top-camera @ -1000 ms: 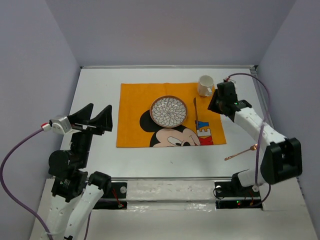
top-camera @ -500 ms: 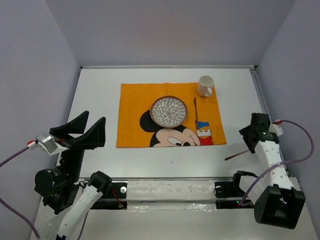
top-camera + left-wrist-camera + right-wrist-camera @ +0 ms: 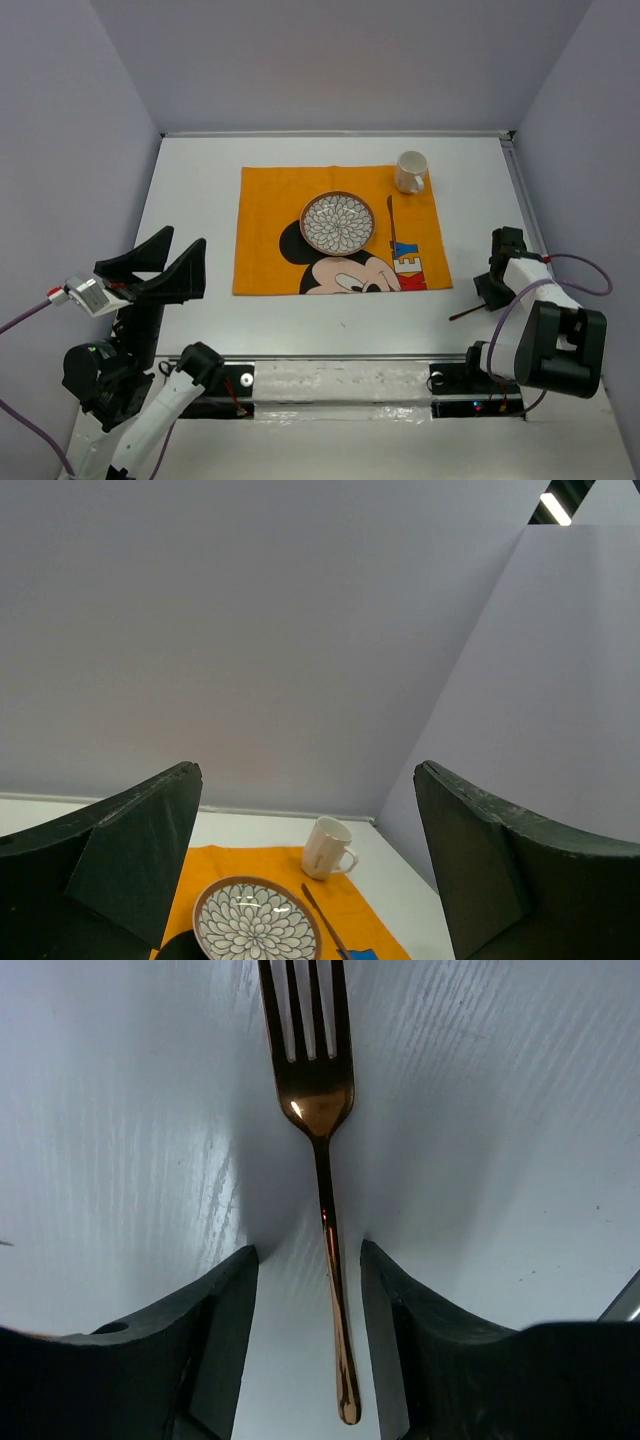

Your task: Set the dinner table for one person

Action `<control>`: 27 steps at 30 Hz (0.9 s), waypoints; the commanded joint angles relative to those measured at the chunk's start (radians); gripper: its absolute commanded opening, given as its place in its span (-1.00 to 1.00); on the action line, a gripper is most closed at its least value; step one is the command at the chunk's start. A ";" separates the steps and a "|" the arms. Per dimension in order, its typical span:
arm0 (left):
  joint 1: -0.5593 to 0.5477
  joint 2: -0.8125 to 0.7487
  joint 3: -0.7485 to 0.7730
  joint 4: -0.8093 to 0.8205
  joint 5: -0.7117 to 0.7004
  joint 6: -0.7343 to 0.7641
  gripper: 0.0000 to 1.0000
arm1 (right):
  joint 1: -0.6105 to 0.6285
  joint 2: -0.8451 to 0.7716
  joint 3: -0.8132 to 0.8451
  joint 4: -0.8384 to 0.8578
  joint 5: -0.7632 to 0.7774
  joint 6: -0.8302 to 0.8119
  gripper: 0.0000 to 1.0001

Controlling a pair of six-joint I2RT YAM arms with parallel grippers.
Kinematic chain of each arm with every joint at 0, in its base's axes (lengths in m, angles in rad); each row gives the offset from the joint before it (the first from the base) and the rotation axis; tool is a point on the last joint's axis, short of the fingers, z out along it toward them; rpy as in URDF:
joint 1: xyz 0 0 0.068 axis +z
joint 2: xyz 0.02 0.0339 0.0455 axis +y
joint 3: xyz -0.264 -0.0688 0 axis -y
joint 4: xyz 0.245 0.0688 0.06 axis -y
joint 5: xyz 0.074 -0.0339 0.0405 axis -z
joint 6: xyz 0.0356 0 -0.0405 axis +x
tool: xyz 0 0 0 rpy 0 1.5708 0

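The white dinner table [image 3: 195,190] carries an orange Mickey Mouse placemat [image 3: 270,205]. On the placemat are a patterned plate [image 3: 338,222], a knife [image 3: 391,225] to its right, and a white mug [image 3: 411,172] at the far right corner. A copper fork [image 3: 468,312] lies on the bare table right of the placemat. My right gripper [image 3: 491,285] is low over the fork's handle. In the right wrist view the fork [image 3: 322,1160] lies between the open fingers [image 3: 215,1340], untouched, and my gripper [image 3: 308,1310] straddles it. My left gripper [image 3: 165,265] is open, empty and raised at the near left.
The left wrist view looks across the table between my left gripper's [image 3: 308,810] fingers at the plate [image 3: 257,920], mug [image 3: 327,847] and knife [image 3: 322,920], with grey walls behind. Grey walls enclose the table on three sides [image 3: 330,60].
My right arm swung from beside the mug back to the near right and came down over the fork. My left arm drew back toward the near left and rose.
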State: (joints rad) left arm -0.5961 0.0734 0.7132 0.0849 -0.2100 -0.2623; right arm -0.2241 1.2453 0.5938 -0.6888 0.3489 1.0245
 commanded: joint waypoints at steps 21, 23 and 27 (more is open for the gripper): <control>-0.005 0.052 0.011 0.015 -0.028 0.034 0.98 | -0.032 0.077 0.120 0.198 0.028 -0.225 -1.00; -0.004 0.060 0.011 0.015 -0.025 0.032 0.98 | -0.032 -0.040 0.118 0.178 0.035 -0.273 -1.00; 0.002 0.075 0.008 0.016 -0.020 0.032 0.98 | -0.032 -0.194 0.135 0.146 -0.039 -0.385 -1.00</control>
State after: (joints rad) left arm -0.6003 0.1173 0.7132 0.0631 -0.2291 -0.2447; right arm -0.2497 1.1889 0.6876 -0.5411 0.3397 0.7662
